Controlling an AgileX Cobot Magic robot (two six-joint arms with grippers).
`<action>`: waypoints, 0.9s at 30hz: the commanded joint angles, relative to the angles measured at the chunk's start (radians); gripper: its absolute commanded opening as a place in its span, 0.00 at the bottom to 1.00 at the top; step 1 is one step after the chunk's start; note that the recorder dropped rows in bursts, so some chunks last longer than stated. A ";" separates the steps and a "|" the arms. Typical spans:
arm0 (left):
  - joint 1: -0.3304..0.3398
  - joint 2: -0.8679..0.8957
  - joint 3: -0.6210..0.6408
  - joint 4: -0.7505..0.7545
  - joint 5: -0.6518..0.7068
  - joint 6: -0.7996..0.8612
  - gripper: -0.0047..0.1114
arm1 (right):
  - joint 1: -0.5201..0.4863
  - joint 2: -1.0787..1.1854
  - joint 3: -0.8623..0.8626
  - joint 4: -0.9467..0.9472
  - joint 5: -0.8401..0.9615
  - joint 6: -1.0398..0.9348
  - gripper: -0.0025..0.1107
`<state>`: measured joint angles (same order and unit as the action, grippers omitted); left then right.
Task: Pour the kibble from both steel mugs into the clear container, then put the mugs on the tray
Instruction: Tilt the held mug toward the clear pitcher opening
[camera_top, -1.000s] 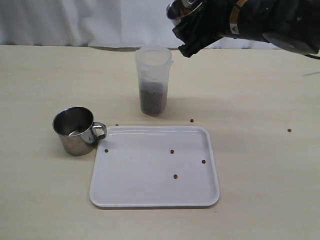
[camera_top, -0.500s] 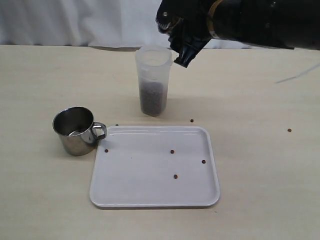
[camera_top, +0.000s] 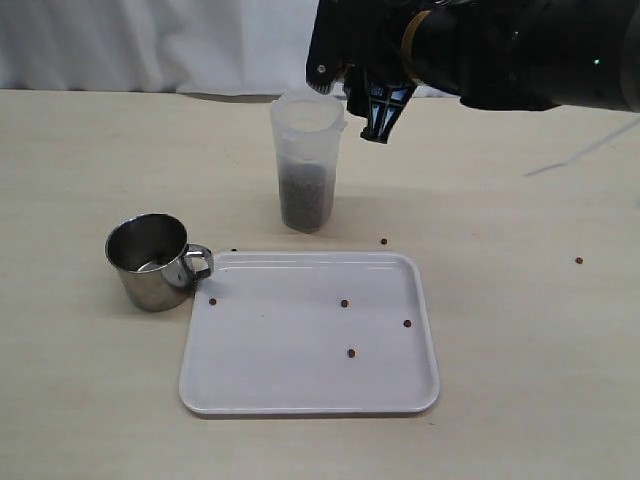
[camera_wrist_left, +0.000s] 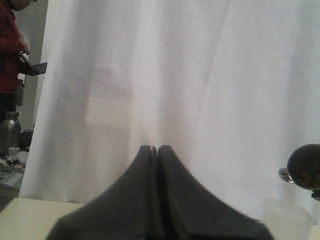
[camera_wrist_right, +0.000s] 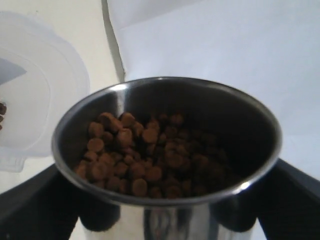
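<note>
My right gripper (camera_top: 366, 82) hangs just above the rim of the clear container (camera_top: 306, 160), shut on a steel mug (camera_wrist_right: 165, 100) that is full of kibble (camera_wrist_right: 142, 152). That mug is tipped toward the container's mouth (camera_wrist_right: 35, 100). The container stands upright behind the tray (camera_top: 300, 385), with dark kibble (camera_top: 306, 195) in its lower half. The other steel mug (camera_top: 150, 260) stands upright and looks empty at the tray's left edge, handle toward the tray. My left gripper (camera_wrist_left: 154, 149) is shut on nothing, raised and facing the curtain; it is out of the exterior view.
Four loose pellets (camera_top: 344, 303) lie on the tray, and a few more lie on the table (camera_top: 383, 241) around it. A white curtain (camera_top: 150, 45) hangs behind the table. In the left wrist view a person in red (camera_wrist_left: 10, 45) stands far off.
My right arm has swung left and down with the filled mug, from right of the container to over its rim, and has turned. The left gripper and the empty mug have not moved.
</note>
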<state>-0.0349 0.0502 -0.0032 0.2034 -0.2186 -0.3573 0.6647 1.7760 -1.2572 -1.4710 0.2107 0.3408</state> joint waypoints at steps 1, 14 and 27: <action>-0.005 -0.006 0.003 -0.007 0.000 -0.003 0.04 | 0.000 -0.008 -0.011 -0.041 0.002 -0.007 0.07; -0.005 -0.006 0.003 -0.007 0.001 -0.003 0.04 | 0.000 0.013 -0.011 -0.174 -0.004 -0.007 0.07; -0.005 -0.006 0.003 -0.007 0.001 -0.003 0.04 | 0.000 0.033 -0.011 -0.273 0.000 -0.005 0.07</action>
<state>-0.0349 0.0502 -0.0032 0.2034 -0.2186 -0.3573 0.6647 1.8172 -1.2595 -1.7317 0.2049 0.3408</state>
